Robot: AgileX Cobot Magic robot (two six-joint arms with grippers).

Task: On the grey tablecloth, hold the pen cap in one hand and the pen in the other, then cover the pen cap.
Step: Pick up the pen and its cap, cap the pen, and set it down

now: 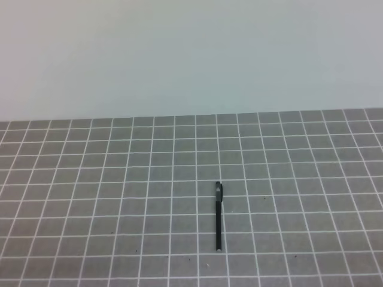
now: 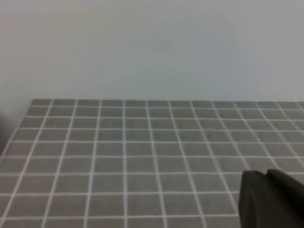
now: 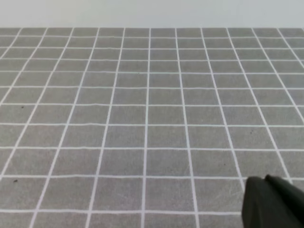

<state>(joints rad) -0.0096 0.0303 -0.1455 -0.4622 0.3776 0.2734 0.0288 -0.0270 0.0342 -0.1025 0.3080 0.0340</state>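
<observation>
The pen (image 1: 219, 218) lies alone on the grey tablecloth (image 1: 90, 197), pointing away from me, just right of the middle in the exterior high view. Its far end looks slightly thicker and carries a pale glint. I cannot tell whether that is the pen cap; no separate pen cap shows in any view. Neither arm appears in the exterior high view. A dark part of my left gripper (image 2: 270, 197) fills the lower right corner of the left wrist view, and my right gripper (image 3: 271, 202) shows the same way in the right wrist view. Both are shut and hold nothing I can see.
A plain pale wall (image 1: 191, 54) rises behind the cloth's far edge. The left wrist view shows the cloth's left edge (image 2: 16, 135). Small dark specks dot the cloth.
</observation>
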